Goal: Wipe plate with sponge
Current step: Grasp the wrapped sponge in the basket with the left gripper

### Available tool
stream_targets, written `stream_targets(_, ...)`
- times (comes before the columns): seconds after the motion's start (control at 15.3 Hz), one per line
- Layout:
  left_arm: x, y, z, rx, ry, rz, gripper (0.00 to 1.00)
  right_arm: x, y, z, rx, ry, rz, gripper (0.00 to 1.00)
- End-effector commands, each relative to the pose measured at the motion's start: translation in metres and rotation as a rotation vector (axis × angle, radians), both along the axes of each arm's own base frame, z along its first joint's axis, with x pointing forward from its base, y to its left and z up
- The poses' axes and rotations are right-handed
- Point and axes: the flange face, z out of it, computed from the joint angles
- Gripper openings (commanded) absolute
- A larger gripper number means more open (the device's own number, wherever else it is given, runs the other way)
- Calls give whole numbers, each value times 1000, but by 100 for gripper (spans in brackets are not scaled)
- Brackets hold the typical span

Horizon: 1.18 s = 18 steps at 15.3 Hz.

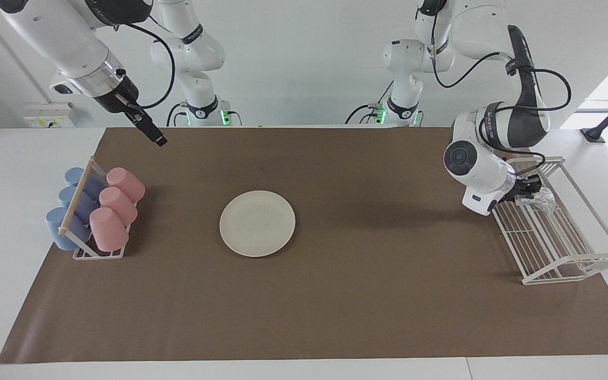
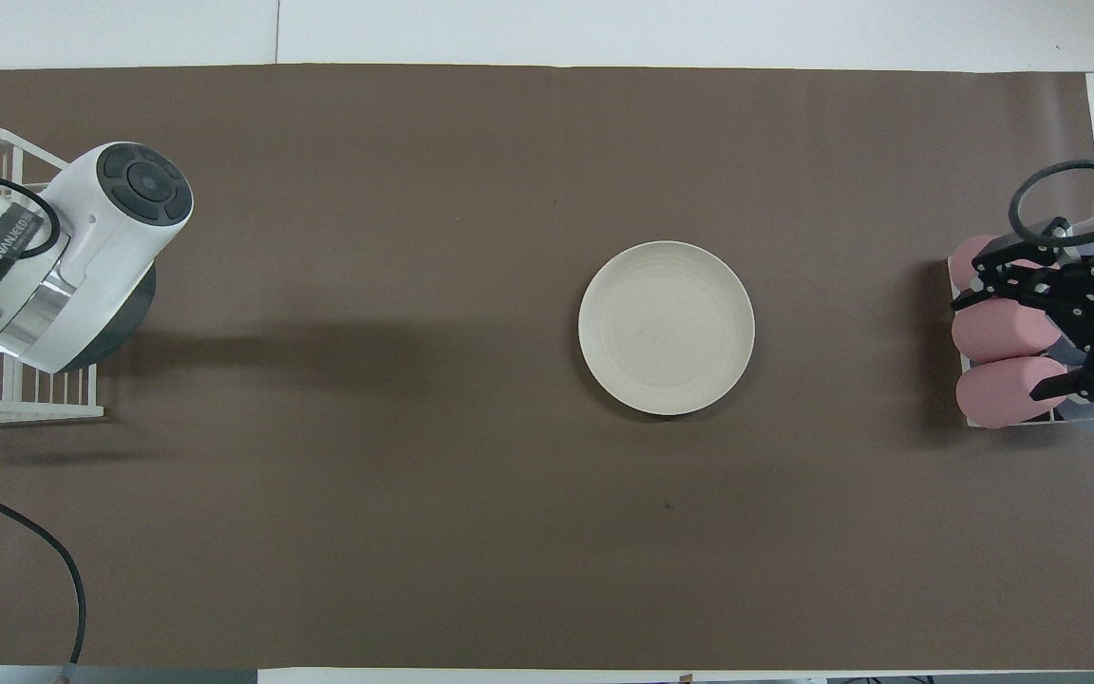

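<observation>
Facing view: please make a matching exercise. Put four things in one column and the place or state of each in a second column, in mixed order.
1. plate
2. sponge
3. pink cups
4. right gripper

a. at the white wire rack
b. middle of the brown mat
c. raised, open
d. lying in the cup rack

Pairs: 1-b, 2-a, 3-d, 4-c

plate (image 2: 666, 328) mid-mat | right gripper (image 2: 1008, 337) over pink cups (image 2: 1003, 391)
</observation>
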Motion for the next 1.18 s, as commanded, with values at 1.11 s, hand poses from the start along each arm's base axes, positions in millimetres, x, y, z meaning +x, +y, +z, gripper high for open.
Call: stream_targets(1.11, -4, -36, 143, -858, 7, 468, 0, -2, 103, 21, -68, -1, -486, 98)
